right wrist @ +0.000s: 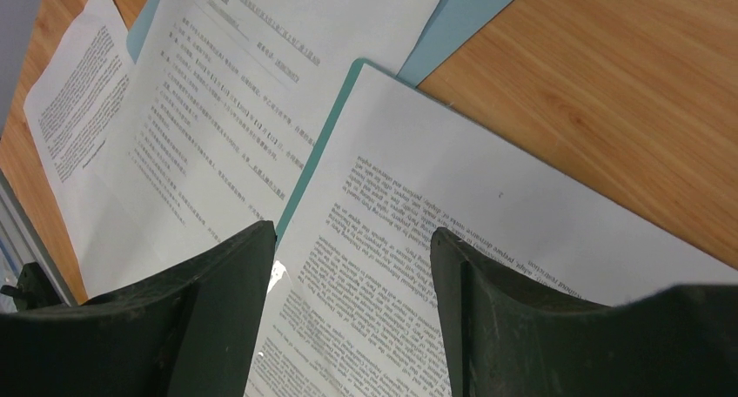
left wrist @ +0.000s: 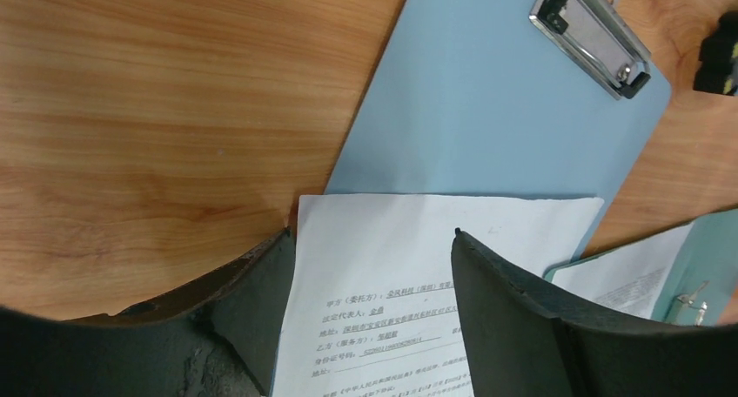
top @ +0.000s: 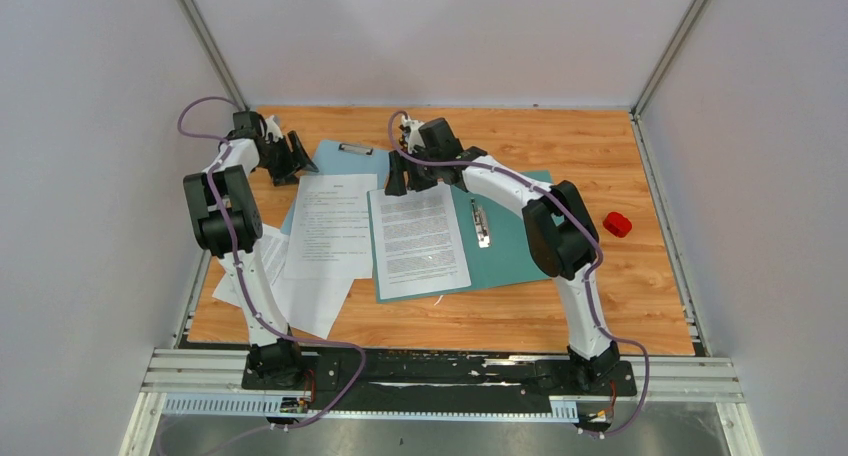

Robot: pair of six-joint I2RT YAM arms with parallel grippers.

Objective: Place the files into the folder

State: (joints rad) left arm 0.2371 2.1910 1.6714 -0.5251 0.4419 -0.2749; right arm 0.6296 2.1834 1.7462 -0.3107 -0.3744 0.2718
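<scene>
Top view: the teal folder (top: 505, 266) lies open at the middle of the desk (top: 620, 296). A white, densely printed file (top: 420, 241) rests on its left cover. More files (top: 330, 226) spread toward the desk's left edge, one overlapping the clipboard (top: 345, 161). The left gripper (top: 290, 159) is near the far left corner and the right gripper (top: 408, 181) is at the folder's far edge.

Left wrist: the jaws gape wide over a file's top edge, gripping nothing.

Right wrist: the jaws stand wide above the file on the folder, empty.
</scene>
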